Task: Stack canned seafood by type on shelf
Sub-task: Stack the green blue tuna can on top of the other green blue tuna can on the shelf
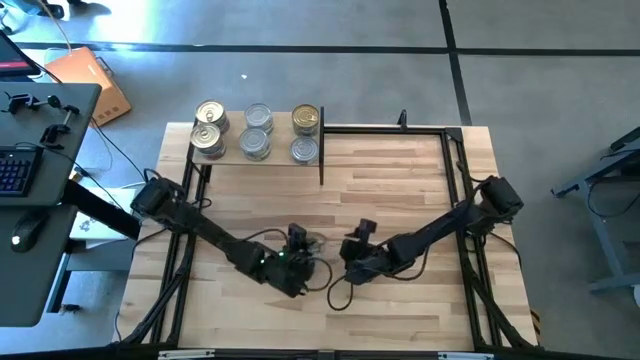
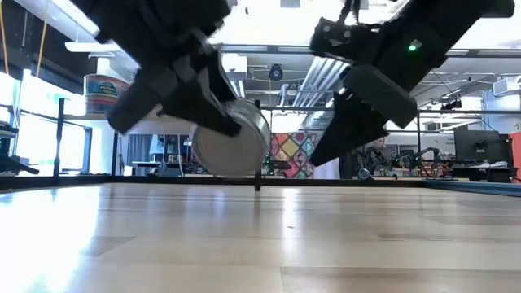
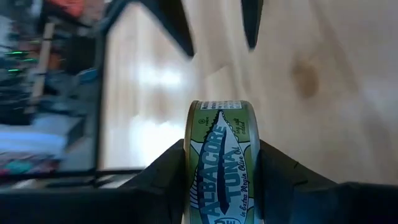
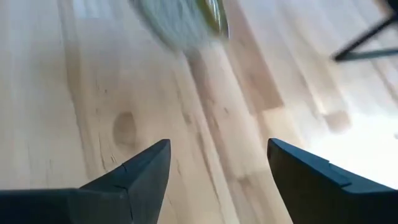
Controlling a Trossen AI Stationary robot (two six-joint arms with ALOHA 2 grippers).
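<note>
My left gripper (image 1: 303,240) is shut on a short round tuna tin (image 3: 224,155) with a green label, a little left of the table's middle. In the low view the tin (image 2: 232,140) hangs above the table. My right gripper (image 1: 352,243) stands open just right of it, fingers pointing at the tin (image 4: 186,18) without touching. The shelf (image 1: 232,153) sits at the far left of the table. Several tins rest on its board in three pairs: gold-topped (image 1: 210,113), silver-topped (image 1: 258,118), and a gold one (image 1: 306,120) behind a silver one (image 1: 304,150). My left gripper pinches the tin between its two fingers, one pad on each flat end; the labelled side wall (image 3: 225,134) shows between the fingers (image 3: 165,180). The tin stands on edge in the hold, one flat end (image 2: 228,150) facing the near side. It is lifted clear of the table.
A black metal frame (image 1: 400,128) runs along the table's far and right edges. A loose cable (image 1: 340,292) lies near the grippers. A desk with a keyboard (image 1: 15,170) stands off the table's left. Bare wood (image 1: 400,190) lies between the grippers and the shelf.
</note>
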